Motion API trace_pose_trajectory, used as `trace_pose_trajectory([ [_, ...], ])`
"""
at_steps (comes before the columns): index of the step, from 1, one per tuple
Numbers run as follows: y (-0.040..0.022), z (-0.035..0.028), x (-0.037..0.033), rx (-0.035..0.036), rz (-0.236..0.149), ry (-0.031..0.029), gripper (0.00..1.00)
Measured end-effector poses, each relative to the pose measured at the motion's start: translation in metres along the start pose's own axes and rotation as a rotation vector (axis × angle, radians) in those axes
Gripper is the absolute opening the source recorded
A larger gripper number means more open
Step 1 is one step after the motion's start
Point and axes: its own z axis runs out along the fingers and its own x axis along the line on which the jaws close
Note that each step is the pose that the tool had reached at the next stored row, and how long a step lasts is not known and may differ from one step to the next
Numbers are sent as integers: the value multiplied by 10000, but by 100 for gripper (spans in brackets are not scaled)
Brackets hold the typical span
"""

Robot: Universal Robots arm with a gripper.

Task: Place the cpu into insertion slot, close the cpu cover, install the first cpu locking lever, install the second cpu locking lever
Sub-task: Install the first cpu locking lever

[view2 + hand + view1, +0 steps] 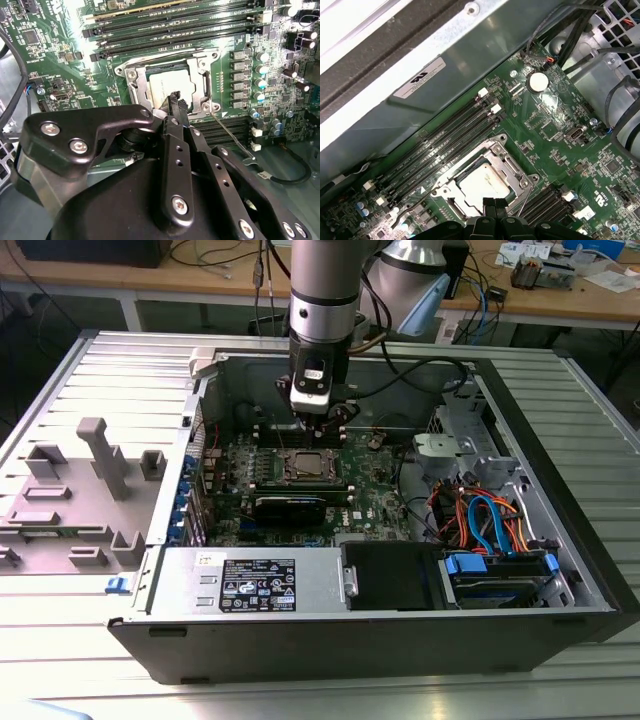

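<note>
The cpu (161, 82) is seen seated in the insertion slot (305, 467) under the closed cpu cover (198, 75), with the gripper (177, 102) held just above it, jaws clenched on nothing. A wire locking lever (231, 134) appears unlatched; if glanced off, the cover could be sprung open.

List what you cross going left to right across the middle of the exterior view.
grey fixture blocks on the table → insertion slot, with the gripper right over it → orange and blue cable bundle
</note>
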Motion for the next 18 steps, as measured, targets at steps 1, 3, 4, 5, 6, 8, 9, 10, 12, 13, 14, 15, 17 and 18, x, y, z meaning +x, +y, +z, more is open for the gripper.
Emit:
trace_pose_trajectory([
  [1,0,0,0,-1,-35,-1,11],
  [3,0,0,0,-3,-126,-4,11],
  [4,0,0,0,-3,-165,-6,11],
  [5,0,0,0,-5,-220,-7,11],
  [6,0,0,0,-6,-266,-9,11],
  [8,0,0,0,-9,-378,-13,11],
  [9,0,0,0,-9,-396,-13,11],
  [10,0,0,0,-10,-421,-14,11],
  [12,0,0,0,-12,-495,-16,11],
  [13,0,0,0,-13,-531,-18,11],
  [14,0,0,0,-13,-568,-19,11],
  [15,0,0,0,-14,-603,-20,11],
  [17,0,0,0,-15,-653,-22,11],
  [18,0,0,0,-17,-696,-23,11],
])
